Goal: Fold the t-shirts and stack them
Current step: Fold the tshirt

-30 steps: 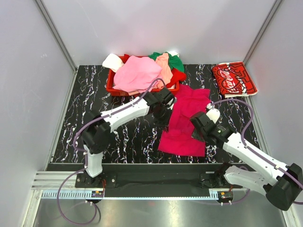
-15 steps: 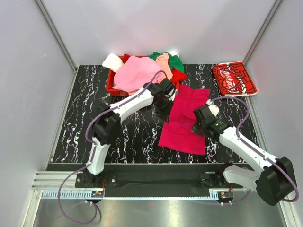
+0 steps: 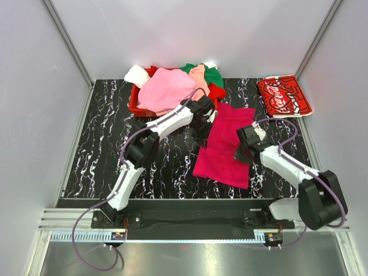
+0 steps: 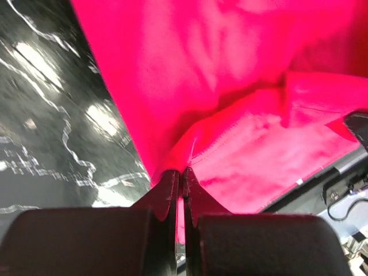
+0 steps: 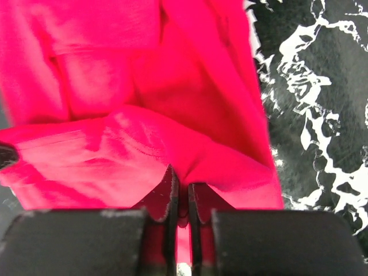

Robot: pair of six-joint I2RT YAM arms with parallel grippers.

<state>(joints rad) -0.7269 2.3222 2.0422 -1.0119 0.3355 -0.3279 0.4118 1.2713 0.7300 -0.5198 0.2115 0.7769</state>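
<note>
While both grippers pinched the magenta tee (image 3: pixel 225 150) by thin bites of cloth, the likeliest failure was a slip. The left gripper (image 4: pixel 183 172) had its jaws tight on a hem at the tee's left edge, and the right gripper (image 5: pixel 183 188) held a fold at the right edge with its jaws nearly together, so an uneven pull could tug the fabric free or skew the fold. The tee lay rumpled and partly doubled on the table (image 3: pixel 98 167) at mid-right, so a wrong layer might have been caught. Just far-left of it stood the basket (image 3: pixel 133 107), heaped with a pink tee (image 3: pixel 167 89) and others, close enough to the left arm to snag. The Coca-Cola tee (image 3: pixel 283 96) lay folded at the far right, well apart.
</note>
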